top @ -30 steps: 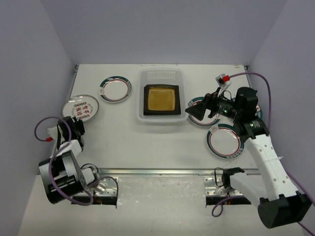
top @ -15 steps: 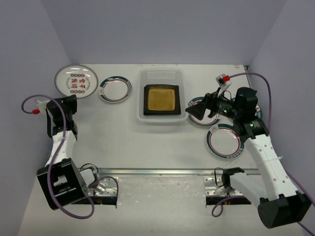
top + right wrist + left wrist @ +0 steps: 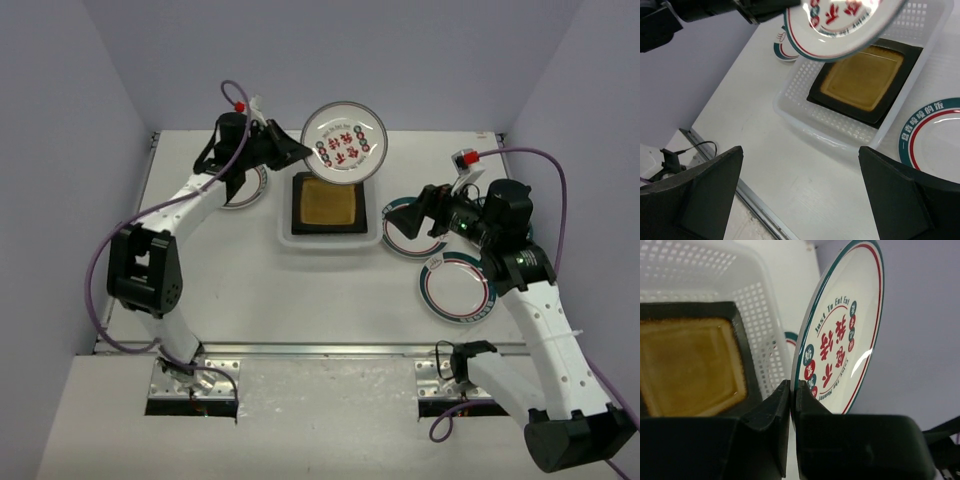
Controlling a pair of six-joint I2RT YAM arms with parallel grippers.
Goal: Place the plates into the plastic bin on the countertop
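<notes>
Red-patterned plate in left pincer above plastic bin

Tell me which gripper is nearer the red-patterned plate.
Left. The left gripper pinches the red-patterned plate above the plastic bin; the right gripper sits open off the bin's right side.

plain pale lilac walls on three sides, even soft light
</notes>
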